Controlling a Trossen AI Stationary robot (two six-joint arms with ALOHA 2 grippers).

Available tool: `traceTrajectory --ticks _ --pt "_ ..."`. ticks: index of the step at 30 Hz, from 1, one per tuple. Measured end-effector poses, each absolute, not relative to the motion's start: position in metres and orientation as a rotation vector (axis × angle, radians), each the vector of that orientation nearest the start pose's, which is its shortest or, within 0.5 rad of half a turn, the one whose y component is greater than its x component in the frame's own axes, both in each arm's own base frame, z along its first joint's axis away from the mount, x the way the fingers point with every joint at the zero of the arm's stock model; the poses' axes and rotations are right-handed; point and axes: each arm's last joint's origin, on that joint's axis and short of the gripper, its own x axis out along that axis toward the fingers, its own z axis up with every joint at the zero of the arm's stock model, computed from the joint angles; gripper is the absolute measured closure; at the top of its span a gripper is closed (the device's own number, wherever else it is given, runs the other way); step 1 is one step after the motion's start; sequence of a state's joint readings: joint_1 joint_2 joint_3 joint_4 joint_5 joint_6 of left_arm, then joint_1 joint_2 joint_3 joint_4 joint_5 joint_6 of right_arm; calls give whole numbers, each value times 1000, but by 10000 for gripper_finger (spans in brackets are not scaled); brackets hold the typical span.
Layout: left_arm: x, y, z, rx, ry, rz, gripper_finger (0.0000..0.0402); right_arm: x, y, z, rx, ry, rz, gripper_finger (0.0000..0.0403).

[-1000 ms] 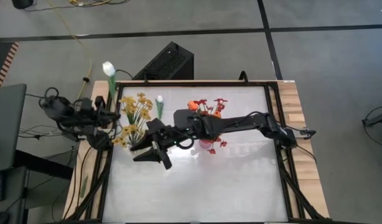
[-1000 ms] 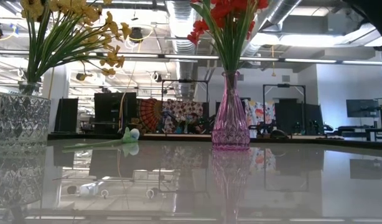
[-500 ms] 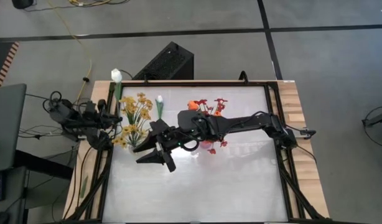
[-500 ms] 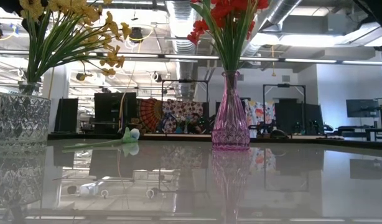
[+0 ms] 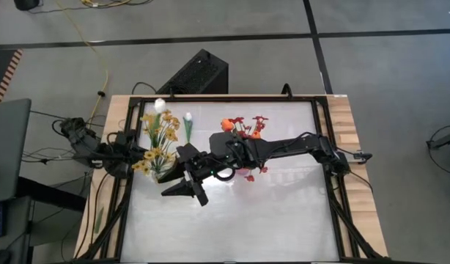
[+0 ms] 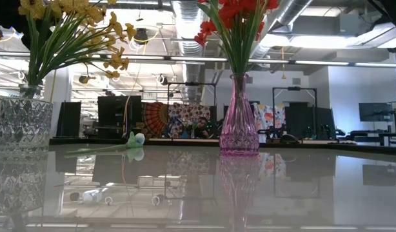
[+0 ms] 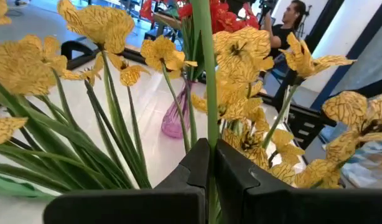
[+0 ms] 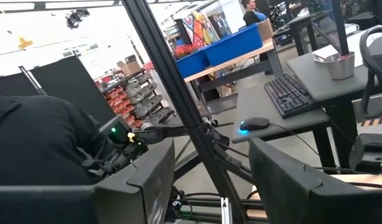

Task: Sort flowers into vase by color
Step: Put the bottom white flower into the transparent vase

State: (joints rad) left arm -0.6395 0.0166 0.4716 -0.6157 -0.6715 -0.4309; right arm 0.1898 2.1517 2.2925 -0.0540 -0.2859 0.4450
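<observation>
My left tool [image 7: 206,163] pinches a white tulip's [image 5: 160,105] thin, light, springy stem [image 7: 203,74] low down, by the counter's [image 5: 283,220] left edge; my right tool [image 5: 182,187] hangs open mid-counter.

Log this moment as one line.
left pincer: shut on white tulip stem, at yellow vase | right pincer: open, empty, mid-table | second white tulip: lying on table

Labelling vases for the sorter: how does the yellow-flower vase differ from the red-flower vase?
Shape: the clear vase is wide and squat; the pink vase is slim, with a narrow neck flaring to its base.
Colour: the first is colourless cut glass, the second pink-tinted.
Contents: yellow blossoms against red blossoms.
Both stand upright on the table and have faceted glass.
</observation>
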Motion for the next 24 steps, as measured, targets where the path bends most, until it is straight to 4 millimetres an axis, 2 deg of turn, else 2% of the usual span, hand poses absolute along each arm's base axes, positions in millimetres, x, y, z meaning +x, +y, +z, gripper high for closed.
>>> traceTrajectory --ticks 10,16,19,24 --pt "48 -12 244 -323 112 115 401 484 101 426 430 16 481 173" --pt "52 -15 236 -313 130 98 401 487 89 426 405 -41 244 173" --pt "54 -17 231 -321 142 101 401 491 82 423 398 -39 223 173" --pt "55 -17 228 -320 152 100 401 492 83 422 397 -35 223 173"
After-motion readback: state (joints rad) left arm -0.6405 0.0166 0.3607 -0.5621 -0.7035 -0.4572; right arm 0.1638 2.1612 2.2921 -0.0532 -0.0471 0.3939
